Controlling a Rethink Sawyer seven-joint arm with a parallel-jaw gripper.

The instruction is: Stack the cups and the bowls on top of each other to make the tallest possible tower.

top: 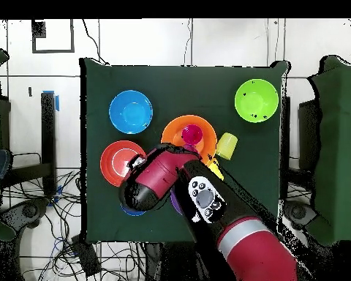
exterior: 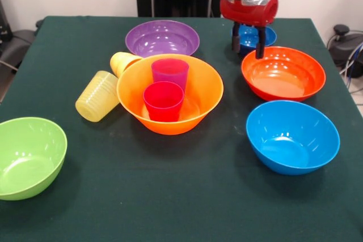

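Green-clothed counter (exterior: 170, 196) holds scattered pieces; tower barely begun. Orange-yellow bowl (exterior: 198, 109) mid-counter holds red-pink cup (exterior: 163, 101) and purple cup (exterior: 170, 71). Two yellow cups lie beside it. Other bowls sit apart, unstacked. Tool (exterior: 248, 42) w/ fingers apart, empty, prob. over inner edge of red-orange bowl.

Sawyer's red and black arm (top: 229, 227) reaching in from the far side of the counter, red wrist housing upright at far right, claw (exterior: 248, 42) pointing straight down, two dark fingers (exterior: 260, 43) parted, gripping nothing.
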